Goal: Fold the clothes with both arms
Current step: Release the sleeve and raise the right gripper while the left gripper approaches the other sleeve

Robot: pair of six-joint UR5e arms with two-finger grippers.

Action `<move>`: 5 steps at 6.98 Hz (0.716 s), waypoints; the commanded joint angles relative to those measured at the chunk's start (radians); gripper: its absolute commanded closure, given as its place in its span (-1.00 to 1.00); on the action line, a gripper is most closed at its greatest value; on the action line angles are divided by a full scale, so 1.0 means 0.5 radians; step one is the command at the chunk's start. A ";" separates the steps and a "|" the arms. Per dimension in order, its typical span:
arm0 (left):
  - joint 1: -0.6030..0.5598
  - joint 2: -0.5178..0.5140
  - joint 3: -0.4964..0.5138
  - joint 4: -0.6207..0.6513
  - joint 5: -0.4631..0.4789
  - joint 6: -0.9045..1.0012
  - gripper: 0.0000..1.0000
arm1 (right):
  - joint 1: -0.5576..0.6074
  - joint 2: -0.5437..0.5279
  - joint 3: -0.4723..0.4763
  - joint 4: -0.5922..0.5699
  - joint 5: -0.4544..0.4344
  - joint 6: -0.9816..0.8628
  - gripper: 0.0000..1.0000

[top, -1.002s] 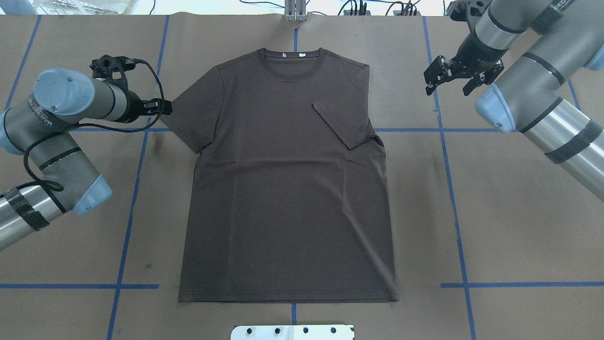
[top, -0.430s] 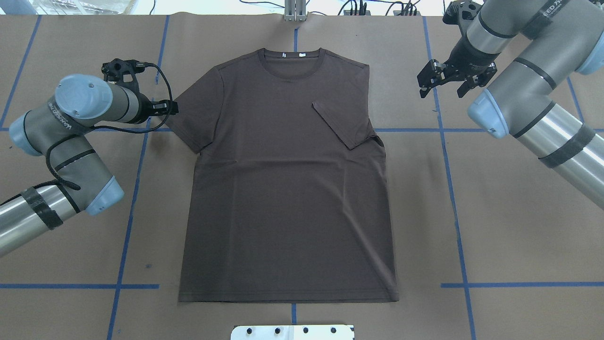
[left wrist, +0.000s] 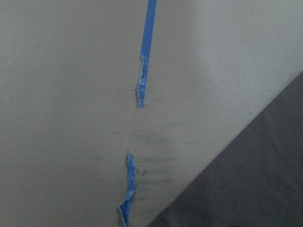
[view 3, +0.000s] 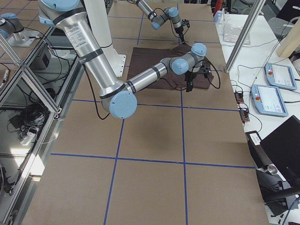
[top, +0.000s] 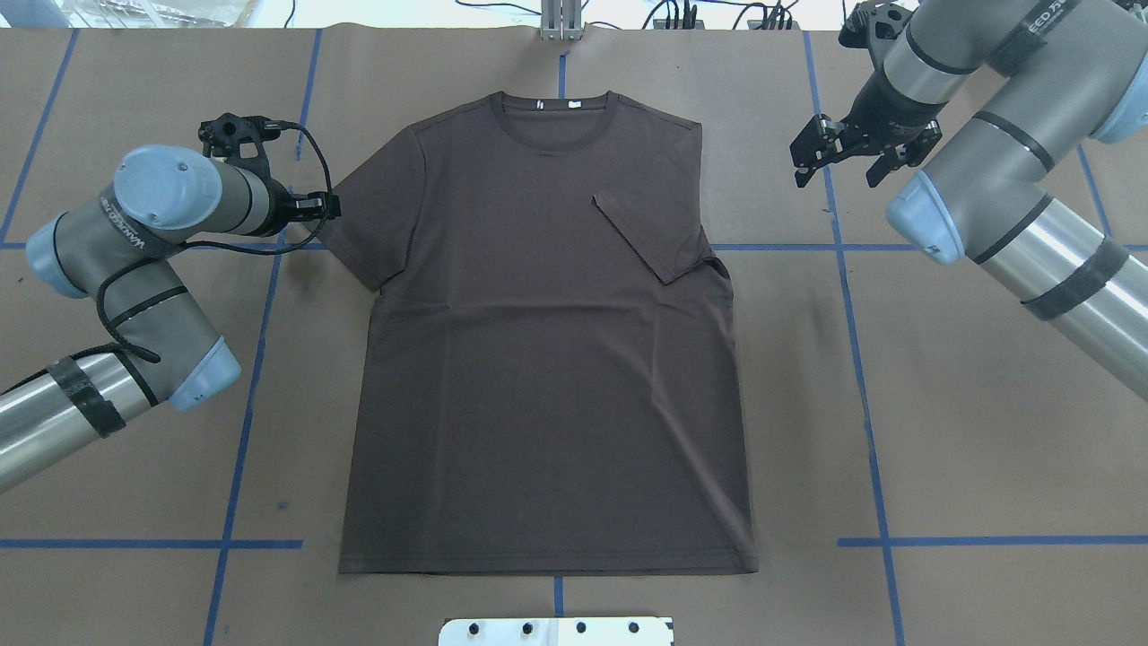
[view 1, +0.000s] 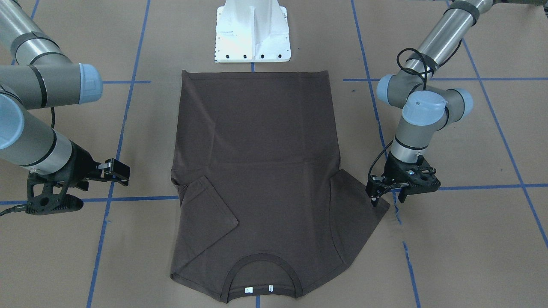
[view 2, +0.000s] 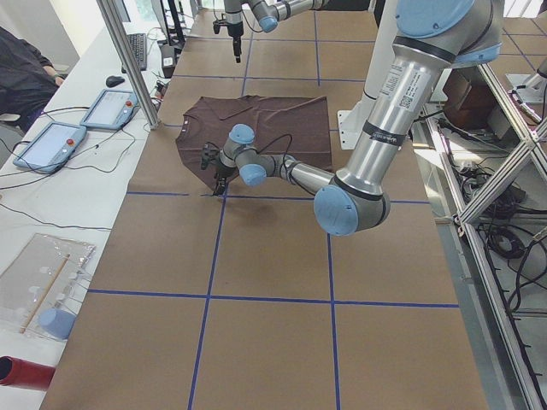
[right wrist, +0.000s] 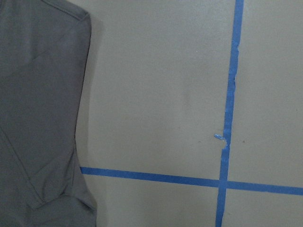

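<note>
The dark brown T-shirt (top: 538, 359) lies flat on the brown table, collar at the far edge, at the bottom in the front view (view 1: 257, 141). Its sleeve on my right side is folded in over the chest (top: 650, 238). The other sleeve (top: 372, 215) is spread out flat. My left gripper (top: 325, 208) hangs low just outside that sleeve's edge, open and empty (view 1: 386, 199). Its wrist view shows only the sleeve corner (left wrist: 255, 179) and torn tape. My right gripper (top: 836, 170) is open and empty, above bare table beyond the shirt's right shoulder (right wrist: 38, 94).
Blue tape lines (top: 852, 296) cross the brown paper table. The white base plate (top: 556, 631) sits at the near edge below the hem. A metal post (top: 560, 20) and cables stand at the far edge. Tablets (view 2: 51, 141) lie on the side table.
My left arm has swung toward the shirt, bringing its gripper up to the spread sleeve's edge. My right gripper has drifted a little left, still open.
</note>
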 commanded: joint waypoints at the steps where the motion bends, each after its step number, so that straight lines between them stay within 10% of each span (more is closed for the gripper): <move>1: 0.011 -0.020 0.032 -0.002 0.001 -0.002 -0.70 | 0.001 -0.002 -0.006 0.015 0.000 0.000 -1.00; 5: 0.030 -0.027 0.029 0.007 0.001 0.007 0.78 | -0.002 -0.006 -0.006 0.015 0.000 0.000 -1.00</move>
